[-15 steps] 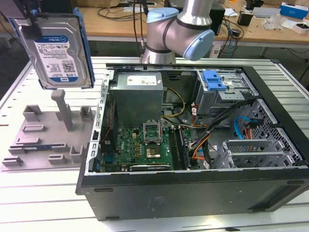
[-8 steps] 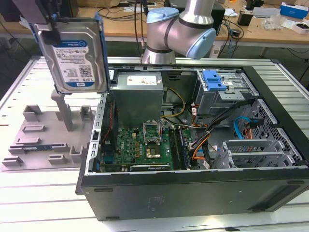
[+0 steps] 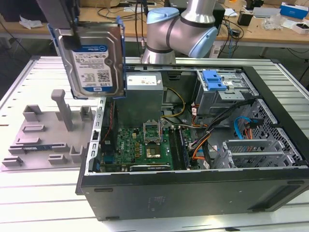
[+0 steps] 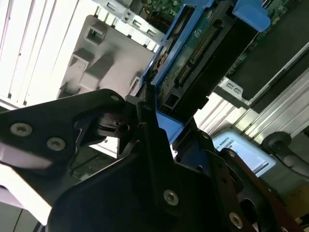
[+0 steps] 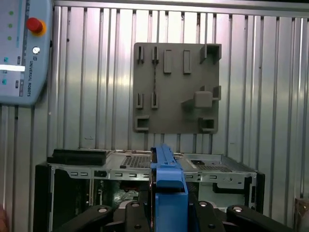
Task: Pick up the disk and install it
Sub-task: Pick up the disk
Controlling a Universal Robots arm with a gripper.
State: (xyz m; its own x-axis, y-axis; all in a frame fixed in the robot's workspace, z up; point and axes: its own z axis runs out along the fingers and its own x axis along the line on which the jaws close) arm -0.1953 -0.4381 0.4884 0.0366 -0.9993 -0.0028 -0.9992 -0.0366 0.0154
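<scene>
1. Exterior view: the pincer (image 3: 71, 39) is clamped on the upper edge of the disk (image 3: 94, 63). The disk hangs upright in the air with its label facing out, above the seam between the grey holder plate (image 3: 48, 135) at the exterior view's left and the open computer case (image 3: 193, 193) on the bench (image 3: 43, 208). The pick-up looks done and the carry is in hand, with the disk not yet inside the case. Seating it would call for a free bay. The drive cage with its blue latch (image 3: 215, 79) sits far right, well apart from the disk. The power supply (image 3: 145, 89) and a yellow cable (image 3: 239, 128) with other loose wiring lie between.
2. Second wrist view: black fingers (image 4: 145, 125) pinch narrowly on the blue bracket beside the disk's connector edge (image 4: 193, 63).
3. First wrist view: the disk (image 5: 166, 179) shows edge-on between the pincer's links. Beyond it are the case rim (image 5: 120, 166), the holder plate (image 5: 176, 89) and a teach pendant (image 5: 24, 53).
</scene>
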